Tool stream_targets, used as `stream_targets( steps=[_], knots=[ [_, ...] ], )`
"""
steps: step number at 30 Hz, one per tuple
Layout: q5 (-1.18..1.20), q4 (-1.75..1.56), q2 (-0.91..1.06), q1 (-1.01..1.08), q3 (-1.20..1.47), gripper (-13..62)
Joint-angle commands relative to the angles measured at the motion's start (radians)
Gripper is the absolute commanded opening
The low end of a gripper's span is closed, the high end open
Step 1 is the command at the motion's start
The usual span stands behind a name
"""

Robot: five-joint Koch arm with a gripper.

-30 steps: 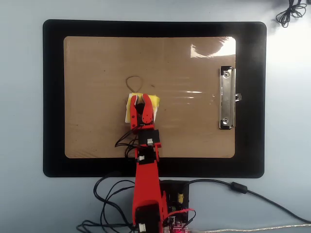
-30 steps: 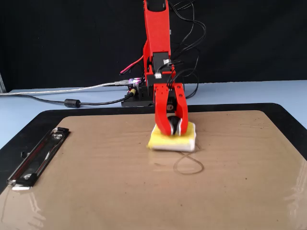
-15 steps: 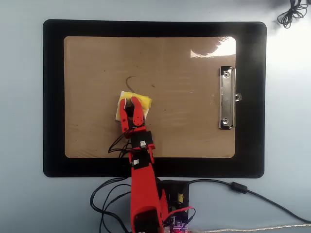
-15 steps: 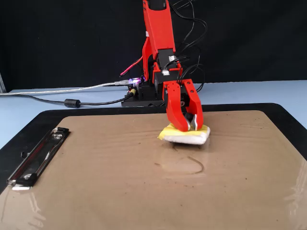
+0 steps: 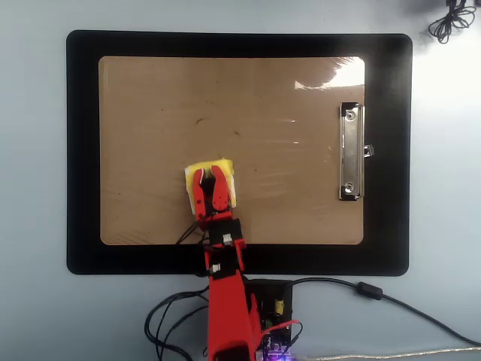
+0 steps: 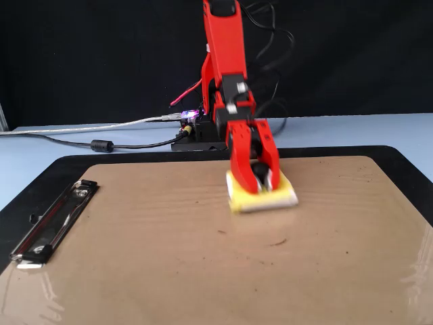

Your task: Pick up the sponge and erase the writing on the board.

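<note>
Gripping claw point(image 5: 206, 174) atop sponge point(image 5: 222, 167)

- Small square sponge point(image 5: 223, 171): yellow top, white edge; black knob barely visible in the fixed view point(image 6: 261, 170).
- Large rectangular clipboard point(image 5: 150, 113): brown, glossy film with white glare; silver metal clip point(image 5: 350, 152).
- Faint dark specks of writing point(image 6: 277, 242).
- Mat point(image 5: 83, 150): black.
- Arm and fingers point(image 5: 217, 180): red.
- Bench point(image 5: 34, 188): pale blue.

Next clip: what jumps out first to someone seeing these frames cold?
The bright red arm reaching in from the bottom edge of the overhead view, its gripper closed on a yellow sponge resting on the lower-left middle of the brown board. Next, the silver clip at the board's right end, and only faint specks of writing near the sponge.
</note>
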Motion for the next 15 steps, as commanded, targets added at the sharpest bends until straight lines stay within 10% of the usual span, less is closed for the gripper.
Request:
stream_targets(
  steps=[1,9,15],
  knots=[
    [0.014,-0.005,0.049,-0.009,-0.008,-7.8],
    [0.052,-0.114,-0.756,0.028,-0.864,-7.8],
    [0.055,-0.109,-0.02,0.06,-0.009,-7.8]
  ],
)
